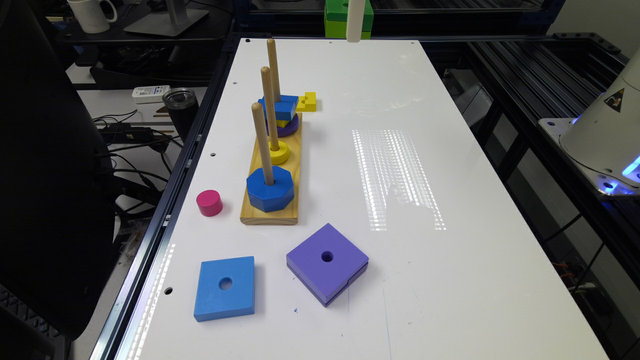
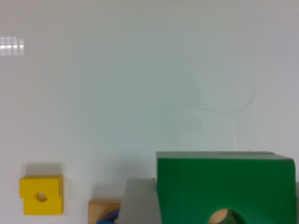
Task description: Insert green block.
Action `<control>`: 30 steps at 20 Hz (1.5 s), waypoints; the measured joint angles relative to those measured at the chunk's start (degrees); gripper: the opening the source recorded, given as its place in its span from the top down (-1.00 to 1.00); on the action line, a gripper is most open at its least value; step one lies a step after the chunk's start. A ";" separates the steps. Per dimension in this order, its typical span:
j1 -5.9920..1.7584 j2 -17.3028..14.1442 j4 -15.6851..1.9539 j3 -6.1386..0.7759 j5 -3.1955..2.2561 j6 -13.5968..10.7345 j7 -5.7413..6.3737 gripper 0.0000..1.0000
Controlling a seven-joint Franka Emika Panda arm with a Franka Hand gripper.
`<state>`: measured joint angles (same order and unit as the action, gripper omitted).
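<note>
Blue square block (image 1: 225,288) nearest, green block (image 2: 226,189) flat-faced, hole toward the wrist camera, end effector (image 1: 355,21) grip unclear.

The robot's base (image 1: 607,137) is a smooth white rounded housing at the exterior view's right edge. It carries a small black triangular warning mark (image 1: 614,100) with a red-orange symbol. Blue light glows along its lower rim (image 1: 631,167). It sits on a pale flat mounting plate (image 1: 552,127). A slim white finger (image 1: 355,21) with a rounded tip hangs at the top edge.
</note>
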<state>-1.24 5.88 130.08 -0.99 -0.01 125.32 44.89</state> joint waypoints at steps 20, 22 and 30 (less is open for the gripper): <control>-0.01 -0.02 0.25 -0.26 0.02 0.25 0.08 1.00; -0.01 -0.02 0.25 -0.43 0.05 0.31 0.15 1.00; -0.01 -0.35 0.17 -1.79 0.21 1.05 1.14 1.00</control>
<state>-1.25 5.53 130.25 -2.79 0.20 126.37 46.03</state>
